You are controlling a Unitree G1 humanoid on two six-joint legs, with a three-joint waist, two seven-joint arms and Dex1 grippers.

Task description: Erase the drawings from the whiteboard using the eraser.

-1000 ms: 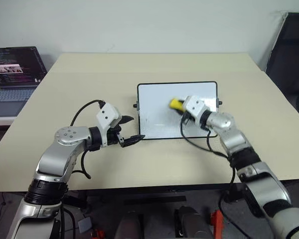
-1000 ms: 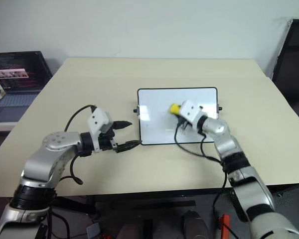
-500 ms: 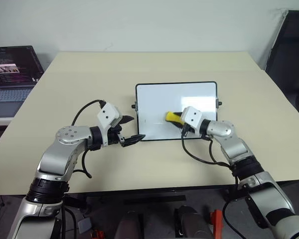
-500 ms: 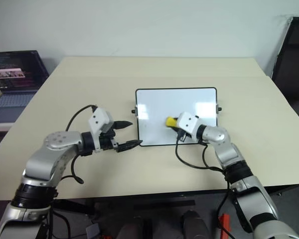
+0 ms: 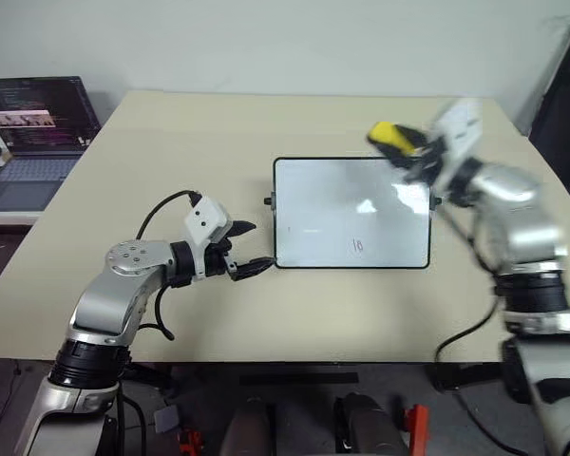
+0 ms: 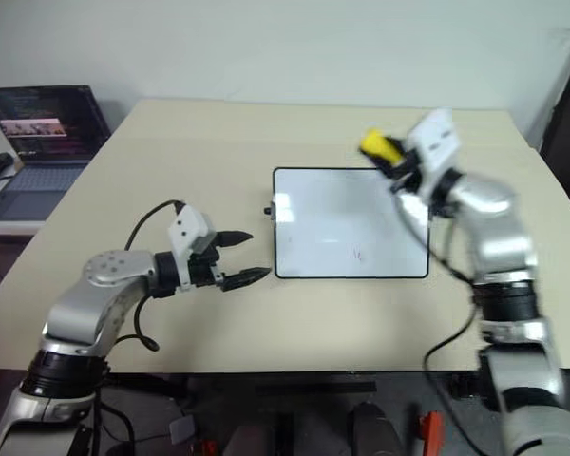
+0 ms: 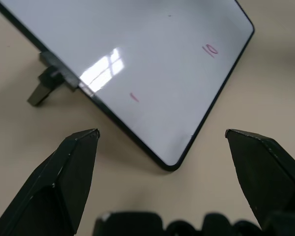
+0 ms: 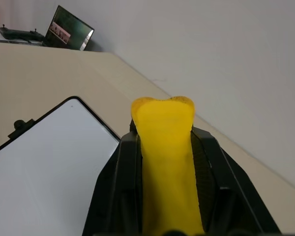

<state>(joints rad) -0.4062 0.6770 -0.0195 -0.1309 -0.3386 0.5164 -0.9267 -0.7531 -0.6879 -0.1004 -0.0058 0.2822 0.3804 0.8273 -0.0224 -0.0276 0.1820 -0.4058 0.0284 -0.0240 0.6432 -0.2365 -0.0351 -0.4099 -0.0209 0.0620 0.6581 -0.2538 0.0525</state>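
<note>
The tabletop (image 5: 171, 142) carries just the whiteboard (image 5: 313, 190), which sits propped at a slant near the middle with its little side knobs sticking out. It looks like a light, stiff panel with a slick face, so it'd probably skate around under a hard wipe. Pinning it by the dark frame near a corner seems the sensible hold, not the glossy middle.

The left pincer (image 7: 162, 140) sits just off the board's near left corner with its black fingers spread wide, holding nothing.

The right pincer (image 5: 413, 152) is up in the air above the board's far right corner, clamped on the eraser (image 8: 167, 162). That yellow block bulges a bit past the fingers, so it's likely soft and foamy, light, easy to squeeze. Held by its long sides, the free end is left for rubbing.

Smallest bit: the drawings (image 7: 210, 49), a few faint reddish marks not yet wiped.

No containers anywhere here.
</note>
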